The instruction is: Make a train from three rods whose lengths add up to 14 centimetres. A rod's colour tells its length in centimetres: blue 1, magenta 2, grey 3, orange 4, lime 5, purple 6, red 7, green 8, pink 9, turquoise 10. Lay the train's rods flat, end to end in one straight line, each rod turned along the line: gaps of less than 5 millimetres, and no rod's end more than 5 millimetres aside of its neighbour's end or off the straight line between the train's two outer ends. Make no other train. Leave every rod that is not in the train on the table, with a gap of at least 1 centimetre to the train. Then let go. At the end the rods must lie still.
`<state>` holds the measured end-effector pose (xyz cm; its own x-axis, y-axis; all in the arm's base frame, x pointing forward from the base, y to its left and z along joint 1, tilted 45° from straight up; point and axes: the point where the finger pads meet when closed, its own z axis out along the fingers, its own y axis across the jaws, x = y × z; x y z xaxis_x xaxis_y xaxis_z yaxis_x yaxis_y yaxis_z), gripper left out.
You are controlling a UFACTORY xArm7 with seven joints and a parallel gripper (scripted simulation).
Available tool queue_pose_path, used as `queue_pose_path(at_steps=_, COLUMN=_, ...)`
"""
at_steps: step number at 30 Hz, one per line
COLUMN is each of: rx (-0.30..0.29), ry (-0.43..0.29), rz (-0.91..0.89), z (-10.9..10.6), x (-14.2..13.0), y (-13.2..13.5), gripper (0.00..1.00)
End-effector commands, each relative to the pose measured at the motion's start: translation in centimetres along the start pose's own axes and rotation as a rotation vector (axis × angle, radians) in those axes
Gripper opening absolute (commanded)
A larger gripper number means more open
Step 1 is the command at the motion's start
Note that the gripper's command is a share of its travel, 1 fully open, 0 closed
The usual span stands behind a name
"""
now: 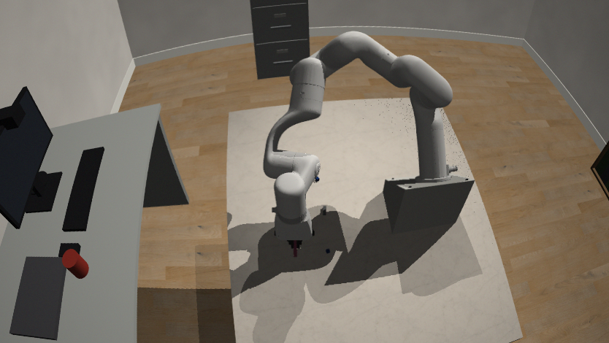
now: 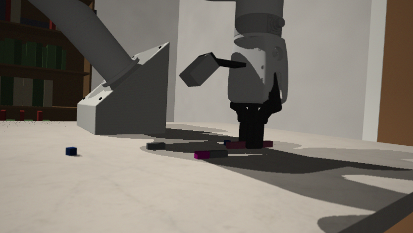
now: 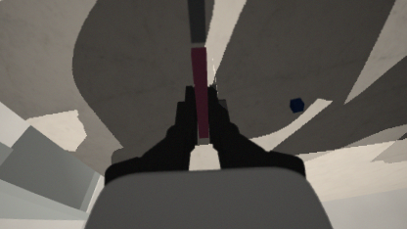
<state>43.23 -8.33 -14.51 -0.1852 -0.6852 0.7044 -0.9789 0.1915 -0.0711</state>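
Note:
My gripper [image 1: 294,244] [image 2: 254,145] [image 3: 202,98] is shut on a dark pink rod [image 1: 295,252] [image 2: 235,145] [image 3: 200,66]. The rod is level and appears a little above the table. A magenta rod [image 2: 201,154] and a grey rod [image 2: 218,153] [image 3: 197,22] lie end to end, with no visible gap. In the wrist view the pink rod is roughly in line with the grey rod, its end just short of it. The arm hides the grey rod in the top view.
A second grey rod [image 1: 323,210] [image 2: 156,145] lies apart on the table [image 1: 362,149] [image 2: 115,185]. One blue rod [image 1: 327,250] [image 2: 227,141] [image 3: 296,105] lies beside the gripper. Another blue rod [image 1: 317,179] [image 2: 71,150] lies farther off. The arm's shadow darkens the work area.

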Motion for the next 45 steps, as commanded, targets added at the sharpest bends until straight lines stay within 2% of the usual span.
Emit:
queue_pose_path(at_steps=1, rx=0.004, ry=-0.003, rz=0.0, z=-0.1, x=-0.1, y=-0.1, gripper=0.04)
queue_pose_path(at_steps=18, rx=0.004, ry=-0.003, rz=0.0, z=0.9, x=-0.1, y=-0.1, gripper=0.04)
queue_pose_path(at_steps=45, rx=0.004, ry=-0.003, rz=0.0, z=1.0, x=-0.1, y=-0.1, gripper=0.04)
